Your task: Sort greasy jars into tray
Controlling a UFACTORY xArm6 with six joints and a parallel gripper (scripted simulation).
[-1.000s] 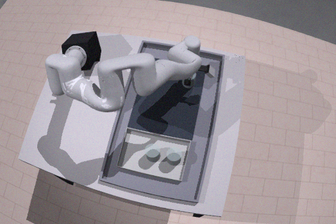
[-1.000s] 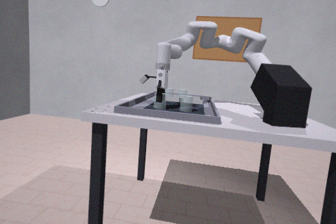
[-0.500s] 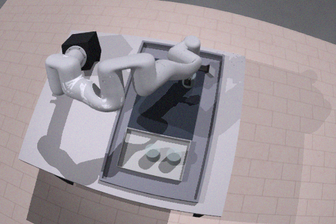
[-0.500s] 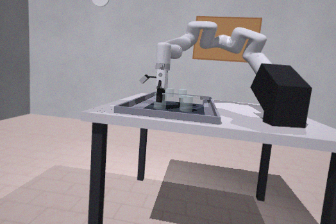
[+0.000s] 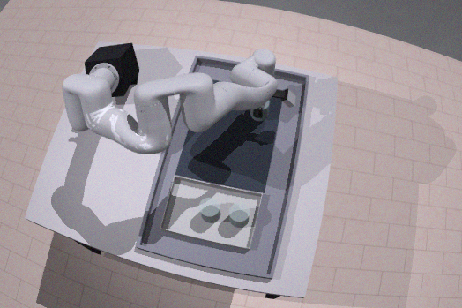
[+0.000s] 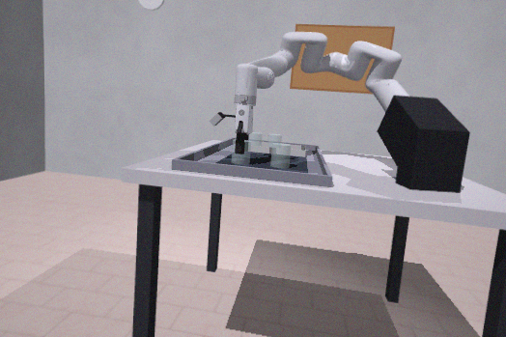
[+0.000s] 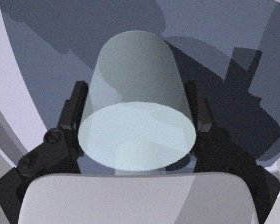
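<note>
One glass jar (image 6: pixel 240 158) (image 7: pixel 136 70) stands upright, mouth down, on the dark mat (image 5: pixel 260 172). My gripper (image 5: pixel 259 113) (image 6: pixel 240 147) (image 7: pixel 136 95) points down and is shut on this jar, one finger on each side of it. A second jar (image 6: pixel 280 156) stands on the mat toward the robot base; the arm hides it in the top view. Two more jars, a left one (image 5: pixel 210 212) and a right one (image 5: pixel 239 215), stand in the pale tray (image 5: pixel 176 225), side by side and apart. The tray lies flat beside the mat.
A raised grey rim (image 5: pixel 288 172) (image 6: pixel 251 176) runs around the mat and tray. The black base block (image 5: pixel 115 68) (image 6: pixel 425 150) stands on the table outside it. The arm reaches over the mat. A pale shape (image 7: pixel 140 172) shows behind the held jar in the wrist view.
</note>
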